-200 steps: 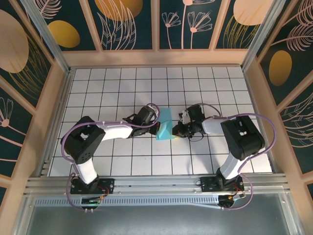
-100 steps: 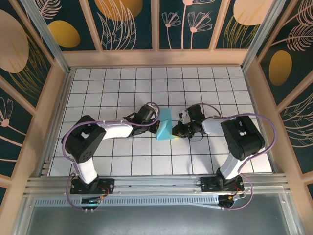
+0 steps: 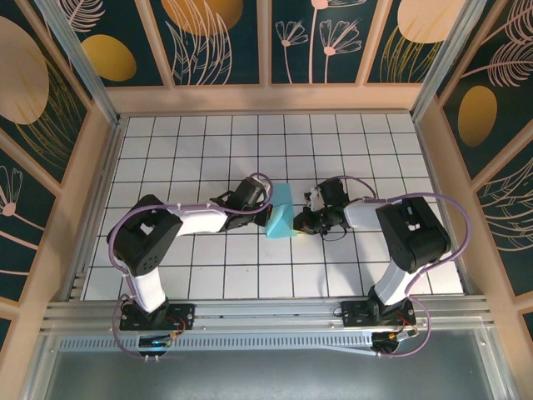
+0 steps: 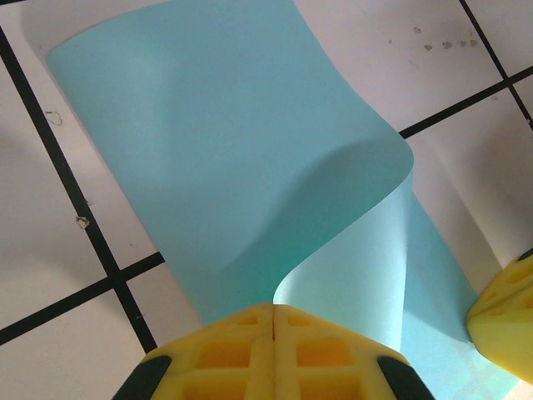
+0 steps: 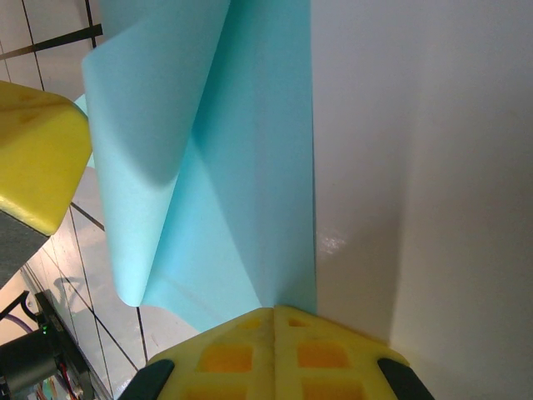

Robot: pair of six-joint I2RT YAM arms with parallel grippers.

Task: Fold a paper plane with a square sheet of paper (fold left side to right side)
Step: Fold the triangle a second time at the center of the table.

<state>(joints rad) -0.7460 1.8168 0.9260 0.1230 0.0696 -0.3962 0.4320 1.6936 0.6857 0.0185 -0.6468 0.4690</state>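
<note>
Both arms reach low over the gridded surface (image 3: 208, 150) with elbows bent outward, meeting at the square sheet of paper (image 3: 281, 213), which lies curled over near the middle. The left pincer (image 4: 273, 312) and right pincer (image 5: 275, 313) are each clamped on an edge of it. Nothing has visibly moved since a second ago.

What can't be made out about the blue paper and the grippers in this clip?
Top external: the square sheet of paper is small, its sides covered by the left gripper and right gripper; any crease unreadable.
Left wrist: the sheet's near edge is hidden under yellow fingers; its far corner runs off the top edge.
Right wrist: fingers cover the contact, so pinching or just pressing is unclear.
</note>
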